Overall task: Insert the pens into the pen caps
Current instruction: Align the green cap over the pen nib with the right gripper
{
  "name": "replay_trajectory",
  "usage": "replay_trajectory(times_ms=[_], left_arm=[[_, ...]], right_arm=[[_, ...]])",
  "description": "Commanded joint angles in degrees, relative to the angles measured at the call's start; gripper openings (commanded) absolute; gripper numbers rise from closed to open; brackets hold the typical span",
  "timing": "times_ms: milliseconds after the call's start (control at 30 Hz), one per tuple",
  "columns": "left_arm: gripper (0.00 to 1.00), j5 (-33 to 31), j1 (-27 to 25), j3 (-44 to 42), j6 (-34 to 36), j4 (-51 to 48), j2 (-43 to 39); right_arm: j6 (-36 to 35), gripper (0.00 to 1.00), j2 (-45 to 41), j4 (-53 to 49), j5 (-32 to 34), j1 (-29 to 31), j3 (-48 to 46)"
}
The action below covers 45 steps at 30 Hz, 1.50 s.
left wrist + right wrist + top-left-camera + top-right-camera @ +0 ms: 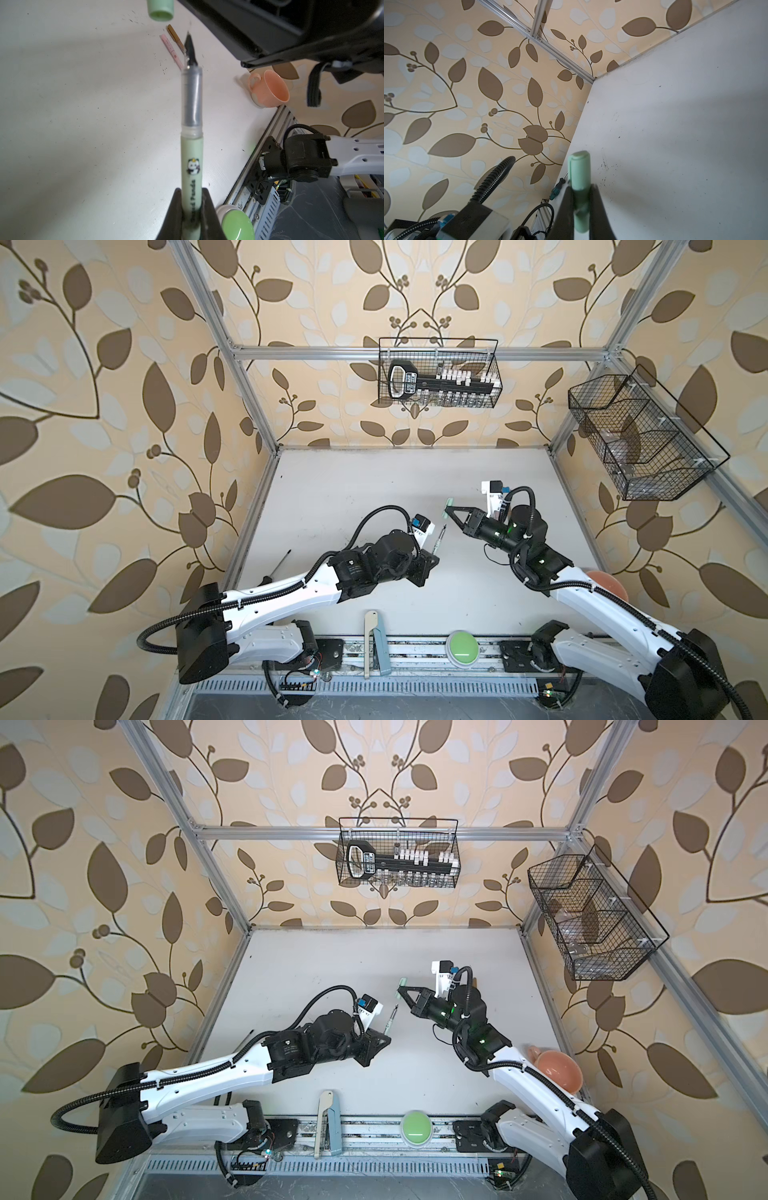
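Two robot arms are meeting over the middle of a white table. The L jaws are clamping shut on the lower barrel of the green pen, w/ its dark nib pointing away from that arm toward the far wall. The R jaws are pinching shut across the middle of the green cap, w/ its rounded closed end poking out past them.

In both top views we're seeing the cap hanging just beyond the nib of the pen. Both are hanging off the table w/ a small gap between them, and nothing is inserted yet. Their long axes are running roughly parallel. In the L wrist view, though, the cap's open mouth is sitting off to one side of the nib's line, not dead ahead. We're judging the next move as a sideways trim, then a straight push along the pen's axis. Either arm is approx equally near.

A pink pen & a brown pen are lying side by side on the table beyond the nib. We can't tell if they're capped.
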Motion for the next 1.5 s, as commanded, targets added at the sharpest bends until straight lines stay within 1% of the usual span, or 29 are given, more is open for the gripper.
replay_trajectory(times_ms=[0, 467, 700, 967, 1167, 1467], left_arm=[[0.00, -1.15, -0.35, -0.08, 1.11, 1.84, -1.43], [0.00, -2.44, -0.35, -0.81, 1.20, 1.58, -2.91], [0.00, -3.81, -0.33, -0.64, 1.40, -0.09, -3.63], [0.00, -2.85, -0.35, -0.46, 1.37, 0.53, -2.93], [0.00, -2.48, -0.35, -0.32, 1.21, 0.17, -2.29], [0.00, -2.74, -0.33, -0.64, 1.25, 0.44, -2.58]], right_arm=[[0.94, 0.00, -1.27, 1.17, 0.86, 0.47, -1.21], [1.96, 0.00, -0.81, 2.30, -0.73, 1.01, -0.82], [2.13, 0.00, -0.52, 2.88, -0.81, 1.70, -0.49], [1.96, 0.00, -1.09, 3.33, 1.12, 1.99, 0.30], [0.75, 0.00, -0.75, 2.22, 0.22, 1.42, 3.29], [0.15, 0.00, -1.66, 0.46, -0.16, 1.65, 3.27]])
